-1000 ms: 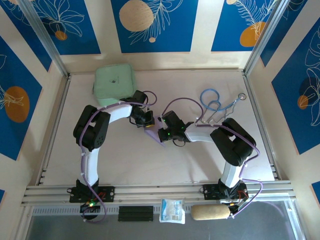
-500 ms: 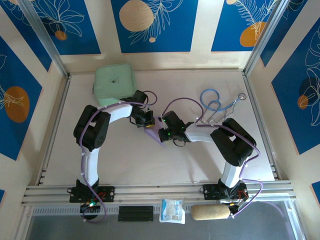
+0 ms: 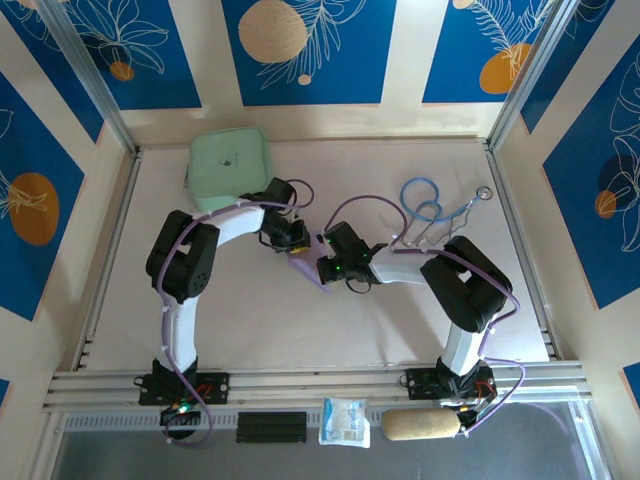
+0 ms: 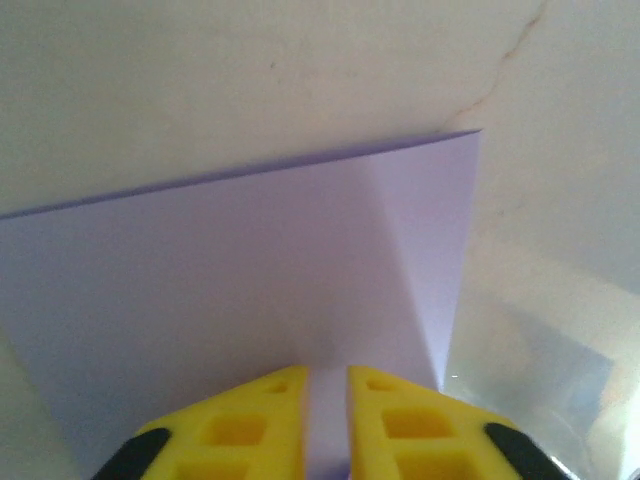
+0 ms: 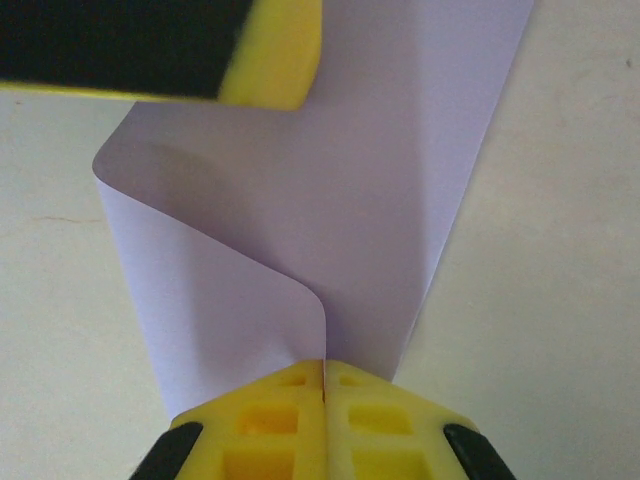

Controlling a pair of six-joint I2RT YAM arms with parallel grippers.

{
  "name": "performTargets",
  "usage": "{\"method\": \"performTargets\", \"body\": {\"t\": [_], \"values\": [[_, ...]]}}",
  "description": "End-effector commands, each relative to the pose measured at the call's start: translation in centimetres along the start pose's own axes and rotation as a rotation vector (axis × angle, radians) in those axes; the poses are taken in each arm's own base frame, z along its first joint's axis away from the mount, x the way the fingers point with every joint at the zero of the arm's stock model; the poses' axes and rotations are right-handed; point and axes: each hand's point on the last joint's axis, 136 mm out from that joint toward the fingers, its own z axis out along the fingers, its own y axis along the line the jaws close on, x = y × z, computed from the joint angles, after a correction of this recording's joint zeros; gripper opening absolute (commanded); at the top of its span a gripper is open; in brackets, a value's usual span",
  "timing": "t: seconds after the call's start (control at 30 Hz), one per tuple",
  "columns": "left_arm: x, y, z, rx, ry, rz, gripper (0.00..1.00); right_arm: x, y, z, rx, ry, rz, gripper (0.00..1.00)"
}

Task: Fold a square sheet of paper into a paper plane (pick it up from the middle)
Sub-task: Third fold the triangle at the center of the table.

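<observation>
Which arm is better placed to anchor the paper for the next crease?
Right, probably. The right gripper is pinched shut on the sheet of paper; the left gripper stands slightly open over it, freer to reposition.

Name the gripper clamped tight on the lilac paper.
The right gripper: its jaws meet on the lilac paper, while the left gripper's stand slightly apart.

The whole table [image 3: 300, 330] is viewed from a camera fixed high above its near edge, angled downward. The 2 wrist views are taken at very close range along their own yellow jaws. The square sheet of paper [image 4: 250, 260] is shared by all 3 views.
</observation>
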Motion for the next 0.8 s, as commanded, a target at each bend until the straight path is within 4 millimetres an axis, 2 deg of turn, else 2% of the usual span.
{"method": "performTargets", "body": {"t": [0.0, 0.17, 0.3, 0.5, 0.77], "values": [[-1.5, -2.0, -4.1, 0.038, -0.125, -0.02, 0.23, 1.7, -0.7, 0.9, 0.033, 0.064, 0.019, 0.0], [0.0, -2.1, -5.3, 0.112, -0.185, -0.122, 0.27, 1.7, -0.7, 0.9, 0.03, 0.069, 0.022, 0.0], [1.9, -2.6, -5.0, 0.198, -0.188, -0.203, 0.25, 1.8, -0.7, 1.0, 0.028, 0.074, 0.026, 0.0], [4.4, -2.9, -3.6, 0.233, -0.151, -0.249, 0.21, 1.9, -0.8, 1.1, 0.029, 0.08, 0.031, 0.0], [5.5, -2.3, -1.5, 0.226, -0.1, -0.259, 0.16, 2.2, -1.0, 1.2, 0.032, 0.088, 0.036, 0.0]]}}
